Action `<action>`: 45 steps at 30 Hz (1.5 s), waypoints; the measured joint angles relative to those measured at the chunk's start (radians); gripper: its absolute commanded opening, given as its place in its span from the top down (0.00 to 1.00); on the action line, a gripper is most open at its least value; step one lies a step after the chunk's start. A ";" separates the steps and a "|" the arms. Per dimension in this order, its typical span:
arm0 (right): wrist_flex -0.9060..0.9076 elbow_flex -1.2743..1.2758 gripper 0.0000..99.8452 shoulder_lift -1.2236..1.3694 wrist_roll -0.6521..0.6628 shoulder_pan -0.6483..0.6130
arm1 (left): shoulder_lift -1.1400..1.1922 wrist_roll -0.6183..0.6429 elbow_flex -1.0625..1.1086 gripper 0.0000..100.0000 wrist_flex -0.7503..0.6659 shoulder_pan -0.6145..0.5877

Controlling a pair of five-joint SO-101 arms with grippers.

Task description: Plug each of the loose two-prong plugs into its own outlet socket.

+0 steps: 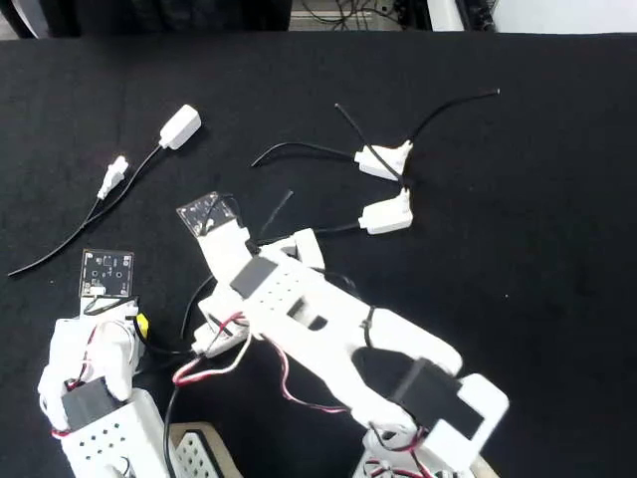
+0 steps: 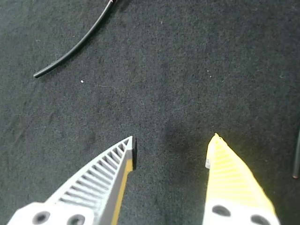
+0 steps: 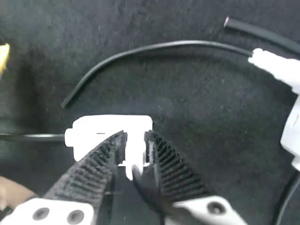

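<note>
Clamping a white plug (image 3: 108, 126) between its dark fingers (image 3: 89, 173), the right gripper (image 3: 136, 137) sits low over the black tabletop (image 1: 537, 129), a black cable (image 3: 33, 137) trailing from the plug. Another white connector (image 1: 386, 214) lies near that plug. Well apart from the plug, the left gripper (image 2: 173, 138) hangs spread open above the same tabletop

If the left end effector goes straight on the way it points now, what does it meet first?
Probably just the black table cover: the left end effector, open, points at bare cloth. The black cable end lies aside of that line. Depth is unclear from the wrist view.
</note>
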 measured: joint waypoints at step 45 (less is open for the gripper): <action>0.170 -0.103 0.82 -0.203 0.189 0.542 | 0.002 0.121 -0.052 0.75 -0.064 -0.002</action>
